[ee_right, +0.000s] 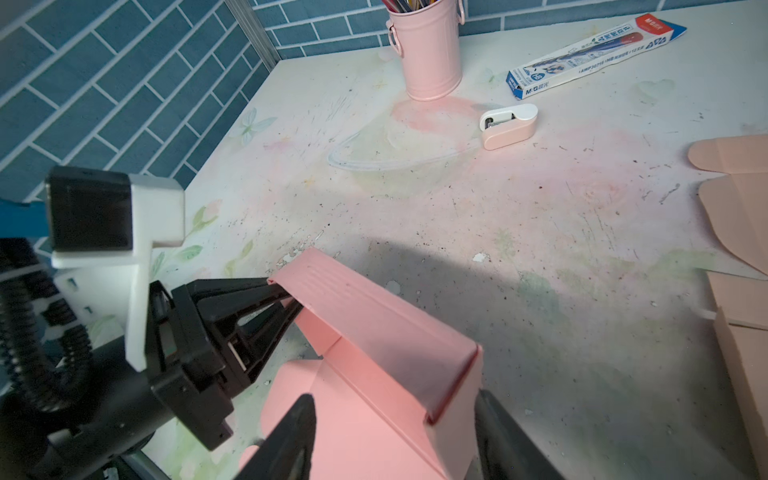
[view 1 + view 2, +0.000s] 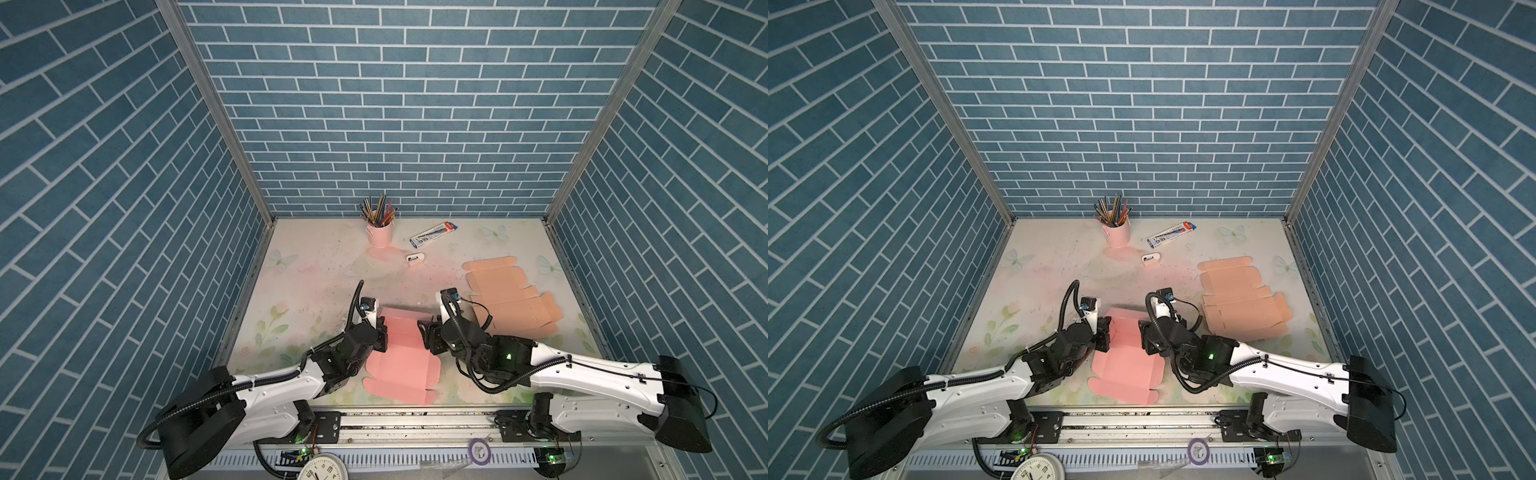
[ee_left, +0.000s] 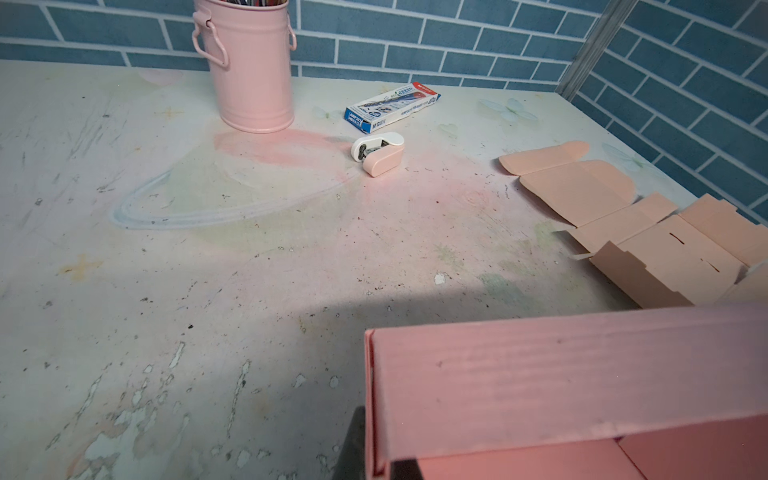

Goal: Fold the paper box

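Observation:
The pink paper box (image 2: 401,361) (image 2: 1125,368) lies half folded at the table's front middle, its far wall raised and doubled over. My left gripper (image 2: 381,332) (image 2: 1105,332) is shut on the left end of that wall (image 3: 540,374), with its fingertips (image 3: 353,449) pinching the folded edge. The right wrist view shows the same grip, the left gripper (image 1: 286,297) at the wall's end. My right gripper (image 2: 426,332) (image 2: 1144,336) (image 1: 395,399) is open, and its two fingers straddle the right end of the box (image 1: 374,332).
Flat peach box blanks (image 2: 511,299) (image 3: 623,232) lie to the right. Along the back stand a pink pencil bucket (image 2: 380,235), a blue-and-white pen carton (image 2: 433,232) and a small white-pink stapler (image 2: 414,258). A clock (image 2: 322,467) sits below the front rail.

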Motion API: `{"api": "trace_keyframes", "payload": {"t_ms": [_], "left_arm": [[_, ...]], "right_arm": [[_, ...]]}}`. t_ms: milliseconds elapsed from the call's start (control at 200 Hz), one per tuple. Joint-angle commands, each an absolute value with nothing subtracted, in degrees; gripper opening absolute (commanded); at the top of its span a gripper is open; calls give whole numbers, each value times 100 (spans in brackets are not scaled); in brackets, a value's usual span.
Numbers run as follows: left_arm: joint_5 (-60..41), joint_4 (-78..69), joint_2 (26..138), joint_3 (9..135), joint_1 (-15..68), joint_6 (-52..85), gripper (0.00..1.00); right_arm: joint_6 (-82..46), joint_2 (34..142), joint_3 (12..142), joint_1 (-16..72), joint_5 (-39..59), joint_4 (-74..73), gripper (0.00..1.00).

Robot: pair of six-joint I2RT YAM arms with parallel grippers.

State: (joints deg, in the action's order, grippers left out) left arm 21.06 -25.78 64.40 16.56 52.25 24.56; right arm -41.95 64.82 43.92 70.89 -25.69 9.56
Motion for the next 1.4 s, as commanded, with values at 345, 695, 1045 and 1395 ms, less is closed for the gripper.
{"api": "trace_keyframes", "payload": {"t_ms": [345,695,1045,1395], "left_arm": [[1887,-4127,6628,1199,5252,1538,6],[1863,-5147,7257,976,5474,1142,7],[2074,-5476,7856,990,5717,1027,8],[2702,-5570,8523,1273,6314,731,14]], "right_arm": [[-3663,6671,4499,6731,-2052,1017,62],[-3676,7031,4570,6631,-2136,1223,60],[-3570,7429,4673,6592,-1926,1169,60],[-3654,7363,4527,6576,-1797,1242,60]]}}
